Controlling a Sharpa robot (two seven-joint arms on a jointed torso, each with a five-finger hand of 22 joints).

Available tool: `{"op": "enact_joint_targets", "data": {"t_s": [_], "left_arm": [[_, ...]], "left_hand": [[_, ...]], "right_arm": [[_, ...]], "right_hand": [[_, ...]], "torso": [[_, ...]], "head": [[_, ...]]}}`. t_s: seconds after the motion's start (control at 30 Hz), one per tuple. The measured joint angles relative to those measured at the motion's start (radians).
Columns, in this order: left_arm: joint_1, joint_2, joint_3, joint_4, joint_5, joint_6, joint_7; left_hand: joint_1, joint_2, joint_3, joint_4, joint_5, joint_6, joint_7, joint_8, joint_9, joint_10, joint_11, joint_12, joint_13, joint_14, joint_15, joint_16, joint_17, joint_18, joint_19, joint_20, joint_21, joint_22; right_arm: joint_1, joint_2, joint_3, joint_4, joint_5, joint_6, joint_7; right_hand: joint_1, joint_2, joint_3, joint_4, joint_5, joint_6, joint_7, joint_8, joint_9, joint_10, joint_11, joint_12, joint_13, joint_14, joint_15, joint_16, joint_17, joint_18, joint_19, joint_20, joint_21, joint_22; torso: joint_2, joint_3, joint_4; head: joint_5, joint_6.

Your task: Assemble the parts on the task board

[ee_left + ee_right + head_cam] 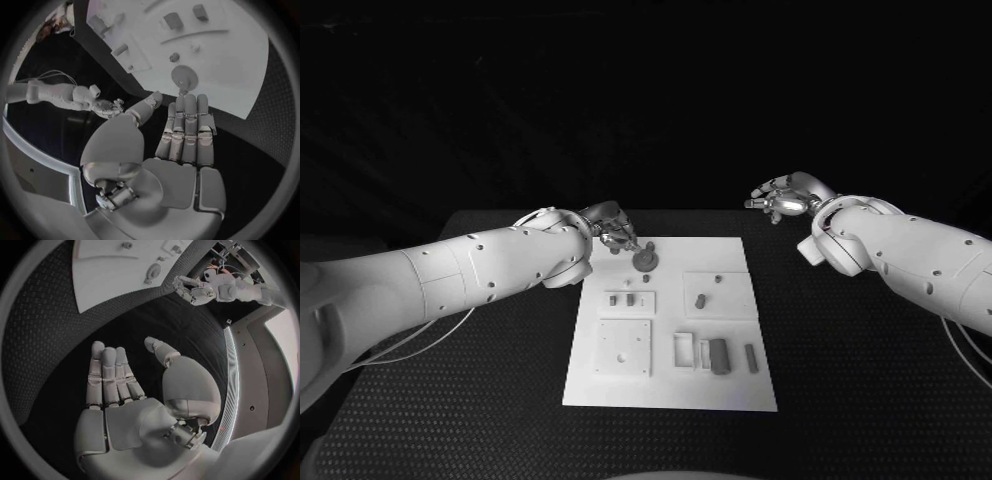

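**Two hands open at the far end of the board, nothing held**

Two hands, both empty. The left hand [609, 226] sits at the upper left corner of the task board [733, 390], above centre in the head view, fingers [187, 130] straight and together, thumb apart, just short of a round disc part [646, 258] lying on the board's far end. I cannot tell whether the fingertips touch the disc. The right hand [782, 194] is upper right in the head view, well apart from the board, over bare table [877, 400], palm flat and fingers [107, 375] extended, gripping nothing.

Board: white plate, centre of the head view. On it lie a square plate with holes [623, 347] at lower left, a smaller square [629, 300] above that, an open frame [684, 350] beside it, two dark bars [720, 355] [751, 357] to the right, and small pegs [701, 300] near the middle. Nothing lies between either hand and the parts.

Surface: black textured mat; dark background behind the table.
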Motion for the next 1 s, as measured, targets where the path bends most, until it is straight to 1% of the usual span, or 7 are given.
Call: {"op": "enact_joint_targets", "data": {"t_s": [0.13, 0.2, 0.27, 0.4, 0.47, 0.53, 1.0], "left_arm": [[-0.016, 0.017, -0.01, -0.021, -0.066, -0.028, 0.042], [-0.022, 0.02, -0.015, -0.027, -0.094, -0.036, 0.056], [-0.029, 0.024, -0.018, -0.032, -0.126, -0.044, 0.068], [-0.042, 0.039, -0.022, -0.039, -0.189, -0.056, 0.084], [-0.045, 0.046, -0.023, -0.039, -0.225, -0.058, 0.088], [-0.047, 0.052, -0.023, -0.039, -0.258, -0.058, 0.091], [-0.063, 0.055, -0.025, -0.041, -0.352, -0.026, 0.095]], "left_hand": [[0.032, 0.007, 0.0, 0.0, 0.0, 0.005, -0.005, 0.0, -0.014, 0.011, 0.003, -0.03, -0.02, -0.002, 0.011, -0.056, -0.007, 0.0, -0.013, 0.013, -0.028, -0.021], [0.041, 0.006, -0.006, -0.003, 0.0, 0.005, -0.005, 0.0, -0.022, 0.014, 0.003, -0.048, -0.031, -0.01, 0.02, -0.09, -0.009, 0.0, -0.02, 0.02, -0.044, -0.033], [0.042, 0.005, -0.011, -0.003, 0.0, 0.005, -0.005, 0.0, -0.029, 0.017, 0.007, -0.065, -0.041, -0.01, 0.027, -0.119, -0.01, 0.0, -0.021, 0.025, -0.057, -0.044], [0.045, 0.001, -0.014, 0.0, 0.0, 0.005, -0.005, 0.0, -0.036, 0.027, 0.009, -0.075, -0.05, -0.01, 0.033, -0.146, -0.008, 0.0, -0.017, 0.029, -0.066, -0.053], [0.045, 0.002, -0.02, 0.0, 0.0, 0.01, 0.001, 0.0, -0.038, 0.029, 0.01, -0.081, -0.051, -0.006, 0.037, -0.148, -0.005, 0.0, -0.013, 0.033, -0.067, -0.054], [0.045, 0.002, -0.021, 0.002, 0.0, 0.01, 0.001, 0.0, -0.039, 0.032, 0.007, -0.082, -0.054, -0.006, 0.037, -0.153, 0.0, 0.0, -0.012, 0.034, -0.067, -0.055], [0.042, -0.002, -0.034, 0.004, 0.0, 0.001, 0.0, -0.018, -0.06, 0.031, 0.014, -0.123, -0.071, 0.015, 0.035, -0.172, 0.027, 0.0, 0.0, 0.036, -0.076, -0.062]], "right_arm": [[0.0, 0.006, 0.0, -0.008, 0.011, 0.006, 0.003], [0.0, 0.008, 0.0, -0.008, 0.017, 0.011, 0.007], [0.0, 0.009, 0.0, -0.009, 0.028, 0.018, 0.012], [0.0, 0.01, 0.0, -0.013, 0.046, 0.03, 0.021], [0.0, 0.01, 0.0, -0.013, 0.053, 0.034, 0.025], [0.0, 0.01, 0.0, -0.013, 0.06, 0.036, 0.028], [0.0, 0.01, 0.0, -0.008, 0.078, 0.041, 0.035]], "right_hand": [[-0.012, 0.012, 0.012, -0.012, 0.0, -0.006, 0.001, 0.012, 0.0, -0.017, 0.011, -0.125, -0.121, -0.042, 0.027, -0.159, -0.059, -0.031, -0.077, 0.028, -0.099, -0.048], [-0.015, 0.015, 0.022, -0.022, 0.0, -0.01, 0.0, 0.02, 0.002, -0.021, 0.023, -0.219, -0.208, -0.084, 0.068, -0.277, -0.109, -0.041, -0.143, 0.047, -0.165, -0.077], [-0.01, 0.024, 0.031, -0.035, 0.0, -0.01, 0.0, 0.03, 0.006, -0.01, 0.043, -0.315, -0.299, -0.128, 0.111, -0.415, -0.171, -0.073, -0.233, 0.067, -0.244, -0.111], [-0.001, 0.033, 0.026, -0.045, 0.0, -0.02, -0.002, 0.042, 0.007, 0.008, 0.061, -0.446, -0.433, -0.155, 0.163, -0.594, -0.238, -0.118, -0.366, 0.092, -0.35, -0.142], [0.0, 0.033, 0.023, -0.047, 0.0, -0.023, -0.003, 0.041, 0.006, 0.021, 0.063, -0.473, -0.465, -0.157, 0.165, -0.629, -0.249, -0.118, -0.398, 0.096, -0.374, -0.143], [0.004, 0.038, 0.017, -0.042, 0.0, -0.029, -0.004, 0.041, 0.003, 0.035, 0.066, -0.492, -0.493, -0.151, 0.17, -0.656, -0.255, -0.132, -0.409, 0.098, -0.385, -0.138], [0.012, 0.038, 0.007, -0.032, 0.0, -0.042, -0.004, 0.047, -0.008, 0.044, 0.068, -0.538, -0.562, -0.14, 0.176, -0.708, -0.26, -0.132, -0.417, 0.097, -0.411, -0.119]], "torso": [[0.0, -0.0001, -0.0001], [0.0, 0.0, -0.0001], [0.0, 0.0002, -0.0005], [0.001, 0.0005, -0.0004], [0.001, 0.0005, -0.0001], [0.001, 0.0005, 0.0], [0.0, -0.0001, 0.0015]], "head": [[-0.002, 0.003], [-0.004, 0.005], [-0.006, 0.007], [-0.01, 0.008], [-0.012, 0.007], [-0.012, 0.006], [-0.018, 0.001]]}}
